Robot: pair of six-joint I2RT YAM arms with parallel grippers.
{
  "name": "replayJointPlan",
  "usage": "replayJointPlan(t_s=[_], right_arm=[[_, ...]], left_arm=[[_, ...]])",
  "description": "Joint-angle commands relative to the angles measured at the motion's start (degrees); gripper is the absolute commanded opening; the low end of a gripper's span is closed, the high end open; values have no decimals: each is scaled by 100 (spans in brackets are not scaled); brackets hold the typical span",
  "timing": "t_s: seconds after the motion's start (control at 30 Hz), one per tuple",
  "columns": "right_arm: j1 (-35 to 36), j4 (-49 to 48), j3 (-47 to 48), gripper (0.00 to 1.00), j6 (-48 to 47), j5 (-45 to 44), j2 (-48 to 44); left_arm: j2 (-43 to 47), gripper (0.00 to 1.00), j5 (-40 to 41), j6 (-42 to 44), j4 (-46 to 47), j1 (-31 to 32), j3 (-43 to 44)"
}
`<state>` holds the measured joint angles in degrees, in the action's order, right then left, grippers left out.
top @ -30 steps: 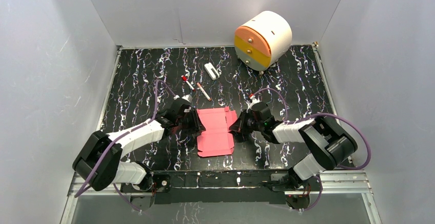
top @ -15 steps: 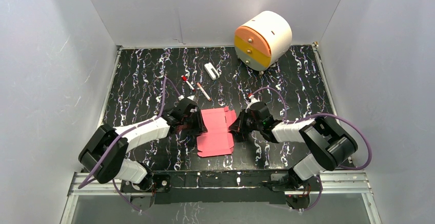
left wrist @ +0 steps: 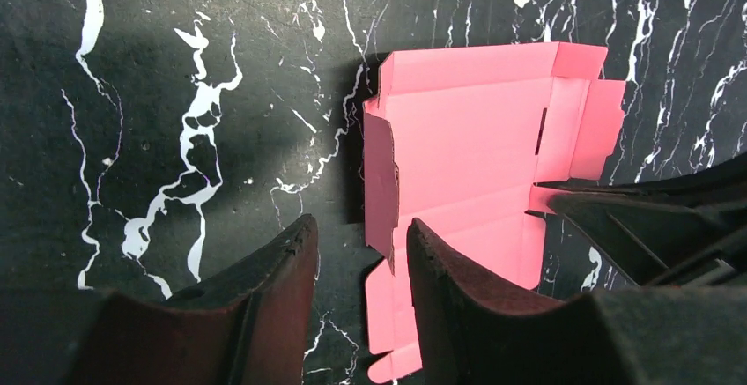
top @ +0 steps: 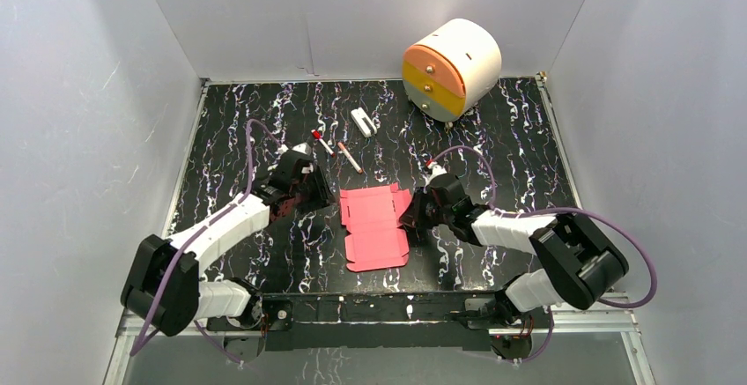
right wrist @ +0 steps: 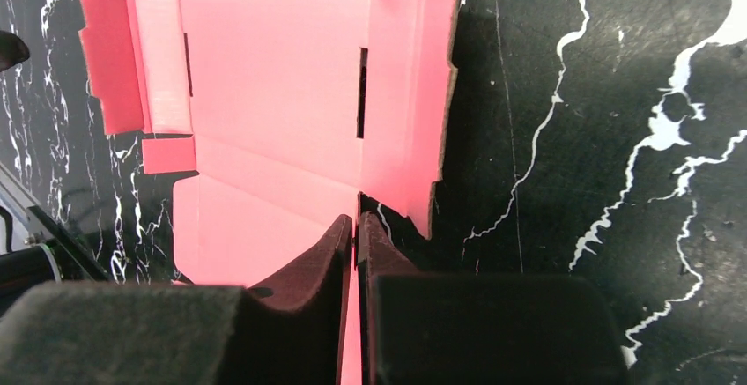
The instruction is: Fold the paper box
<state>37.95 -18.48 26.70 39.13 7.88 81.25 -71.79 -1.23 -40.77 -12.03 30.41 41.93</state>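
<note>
The box (top: 374, 226) lies mostly flat on the worktop (top: 238, 129), midway along the near edge. My right gripper (right wrist: 356, 237) is pinched tight on its right flap. My left gripper (left wrist: 355, 262) is part open and empty, just off the left side, where a flap stands half raised. Early folding, I judge — next the left must close in and lift that wall upright.

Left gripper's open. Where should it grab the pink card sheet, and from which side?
Take the raised side flap on the paper box's left edge, coming in from the left with one finger each side. It tilts up off the table while the rest lies flat. The open left gripper faces it; the right gripper pinches the opposite edge.
</note>
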Motion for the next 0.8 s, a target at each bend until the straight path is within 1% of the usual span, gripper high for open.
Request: replayJointPlan(t_s=[0.0,0.1,0.2,0.33,0.47,0.63,0.77], right_arm=[[21,276,310,19,-283,-192,-279],[23,458,413,26,-431,-234,-375],[22,713,568,36,-654,-226,-518],[14,1047,842,49,-1161,-288,-699],[-18,1516,1309,58,-1786,-325,-593],[-105,1593,1693,64,-2229,-232,-297],[-150,1663,2035,66,-2589,-137,12]], left_arm=[[-286,41,-445,173,-88,-115,261],[-577,42,-531,182,41,-123,359],[-894,43,-586,268,32,-131,574],[-1244,44,-678,341,-39,-130,809],[-1437,44,-724,430,-155,-132,952],[-1668,42,-650,643,-489,-133,1194],[-1751,36,-574,777,-676,-119,1349]])
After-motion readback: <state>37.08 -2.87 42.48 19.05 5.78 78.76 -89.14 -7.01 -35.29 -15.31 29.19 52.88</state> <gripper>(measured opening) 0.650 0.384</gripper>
